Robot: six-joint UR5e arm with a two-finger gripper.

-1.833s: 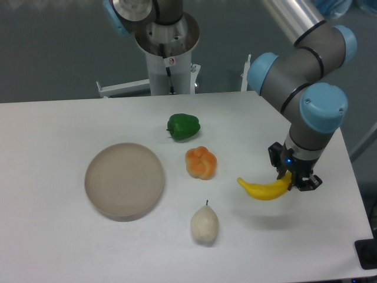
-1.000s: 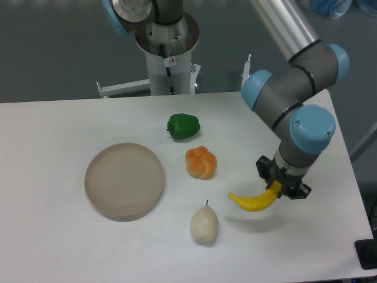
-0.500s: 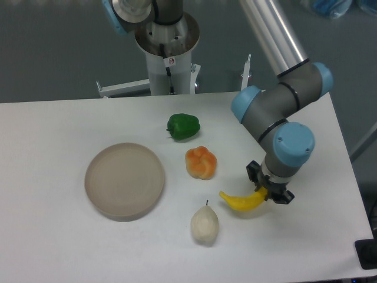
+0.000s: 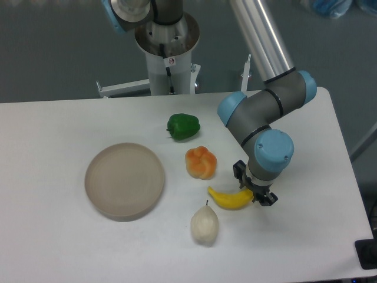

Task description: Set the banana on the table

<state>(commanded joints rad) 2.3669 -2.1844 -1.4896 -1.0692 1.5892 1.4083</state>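
The yellow banana [image 4: 227,199] hangs curved just above or at the white table [image 4: 306,236], right of the pear and below the orange fruit. My gripper [image 4: 253,192] is shut on the banana's right end, fingers pointing down. I cannot tell whether the banana touches the table. Its left tip points up and left, past the pear's stem.
A cream pear [image 4: 204,225] stands just left below the banana. An orange lobed fruit [image 4: 201,162] sits above it, a green pepper [image 4: 183,126] farther back. A round beige plate [image 4: 124,179] lies at the left. The robot base [image 4: 166,53] stands behind the table.
My gripper has carried the banana steadily leftward and lower, from the table's right side to a spot beside the pear. The other objects have not moved.
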